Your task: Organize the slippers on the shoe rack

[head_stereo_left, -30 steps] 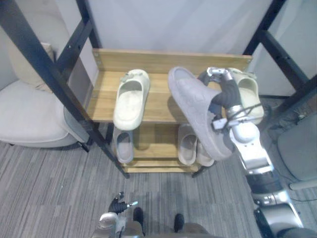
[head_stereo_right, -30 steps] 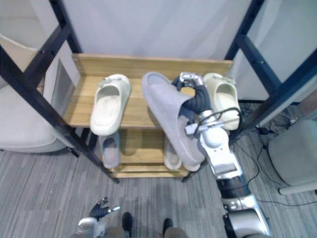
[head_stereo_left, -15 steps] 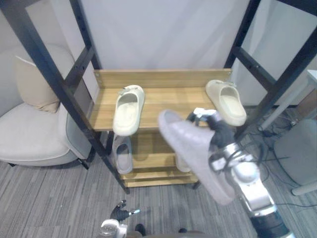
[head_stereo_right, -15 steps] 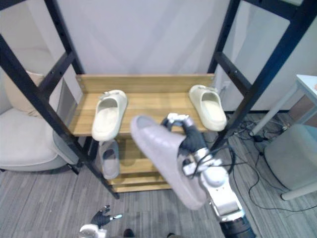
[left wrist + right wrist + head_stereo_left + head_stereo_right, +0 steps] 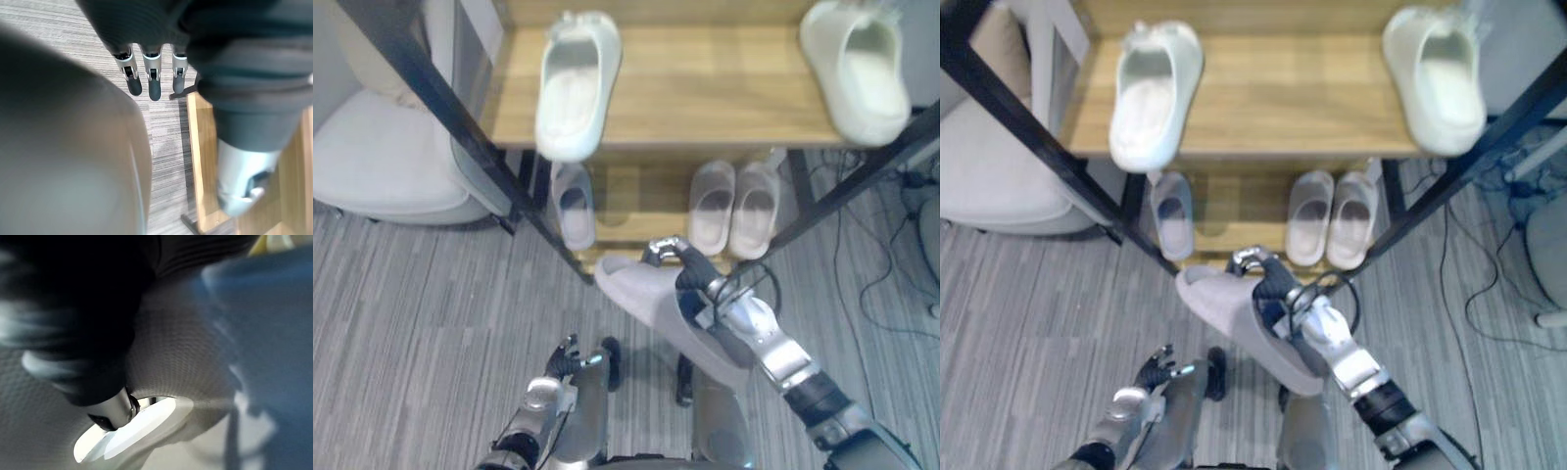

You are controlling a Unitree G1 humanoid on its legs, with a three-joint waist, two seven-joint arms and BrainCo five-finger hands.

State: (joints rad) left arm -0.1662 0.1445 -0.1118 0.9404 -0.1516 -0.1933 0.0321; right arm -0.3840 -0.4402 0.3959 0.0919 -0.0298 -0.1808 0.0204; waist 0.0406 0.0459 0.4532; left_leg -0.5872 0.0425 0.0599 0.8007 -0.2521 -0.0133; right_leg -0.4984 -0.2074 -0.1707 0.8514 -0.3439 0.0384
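Slippers: six counted, on or by the wooden shoe rack.

Far left: pale armchair on grey striped carpet, behind a slanting black frame post.

Left hand hangs low by the robot's side, well short of the rack. Its wrist view shows the fingers straight and relaxed over the carpet, nothing in them.

Top shelf, left part: cream slipper, its near end reaching over the front edge. Below it on the lower shelf: single grey slipper, lying flat.

Centre, in front of the lower shelf: held grey slipper, tilted, one end near the shelf's front edge. Right hand has its fingers curled round the slipper's rim; grip is firm. The right wrist view shows the textured grey surface close against the hand.

Lower shelf, right part: grey pair, side by side and touching.

Top shelf, far right: second cream slipper, well apart from the first.
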